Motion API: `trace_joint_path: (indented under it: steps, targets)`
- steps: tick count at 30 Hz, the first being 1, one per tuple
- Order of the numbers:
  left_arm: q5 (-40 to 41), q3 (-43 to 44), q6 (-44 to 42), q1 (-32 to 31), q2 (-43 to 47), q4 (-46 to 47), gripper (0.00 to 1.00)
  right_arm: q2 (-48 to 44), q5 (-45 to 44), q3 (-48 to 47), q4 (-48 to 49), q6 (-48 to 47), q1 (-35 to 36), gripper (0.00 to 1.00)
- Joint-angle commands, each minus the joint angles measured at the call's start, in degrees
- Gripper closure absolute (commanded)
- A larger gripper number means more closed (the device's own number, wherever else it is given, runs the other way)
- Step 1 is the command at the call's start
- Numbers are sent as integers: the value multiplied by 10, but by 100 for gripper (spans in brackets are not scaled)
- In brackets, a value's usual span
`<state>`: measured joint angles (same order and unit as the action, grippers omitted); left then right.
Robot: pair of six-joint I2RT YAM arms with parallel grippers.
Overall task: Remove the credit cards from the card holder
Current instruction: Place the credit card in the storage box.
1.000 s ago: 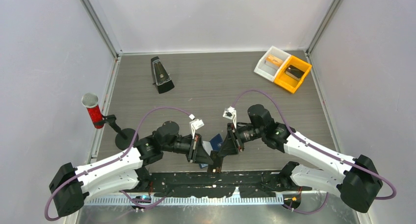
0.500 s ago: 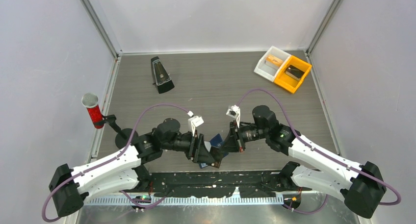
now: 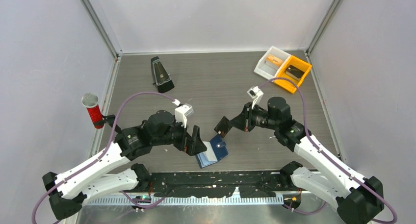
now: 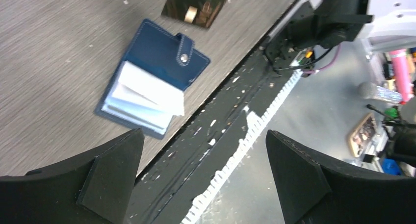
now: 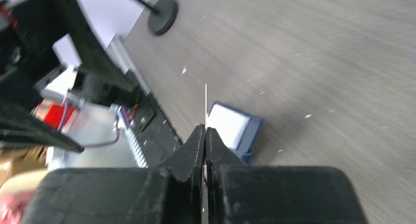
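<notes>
Both arms have drawn back from the holder (image 3: 212, 153), which lies open with whitish cards (image 4: 147, 94) inside. Just left of it, the left gripper (image 3: 196, 141) gapes empty. Beyond it, the right gripper (image 3: 223, 127) pinches a card (image 4: 195, 7); best carry that well clear before releasing.

Thin card (image 5: 205, 100) edge-on in the right pincer (image 5: 205, 129), its face unreadable; card holder (image 5: 231, 128) behind it blurred

The card holder (image 3: 212, 153) lies on the desk (image 3: 221, 87) near its front edge, just right of my left fingers (image 4: 108, 175) and before my right fingers (image 5: 195, 148), which have a card (image 5: 205, 101) between them. The metronome (image 3: 161, 74) stands behind at left, the bins (image 3: 281, 68) behind at right.
</notes>
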<state>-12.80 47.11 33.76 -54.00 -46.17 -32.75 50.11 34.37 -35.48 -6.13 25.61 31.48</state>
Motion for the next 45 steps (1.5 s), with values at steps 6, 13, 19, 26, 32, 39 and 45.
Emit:
trace_joint_path:
  steps: [6, 13, 19, 26, 32, 39, 45]
  targets:
    - [170, 41, -87, -1, 16, -147, 1, 31, -226, -48, 42, 30, -86, 95]
    - [208, 59, -103, -1, 28, -195, 1, 87, -278, -68, 145, 44, -224, 95]
    - [224, 55, -145, -1, 64, -210, 1, 144, -315, -110, 182, 35, -329, 95]
    - [254, 26, -153, -1, 122, -193, 1, 271, -288, -125, 327, 78, -421, 95]
    - [265, 19, -160, -1, 133, -188, 1, 402, -246, -195, 399, 79, -457, 95]
    - [260, 23, -164, -1, 114, -190, 1, 470, -226, -183, 501, 110, -491, 95]
    - [258, 24, -166, -1, 102, -191, 1, 506, -235, -186, 527, 106, -502, 95]
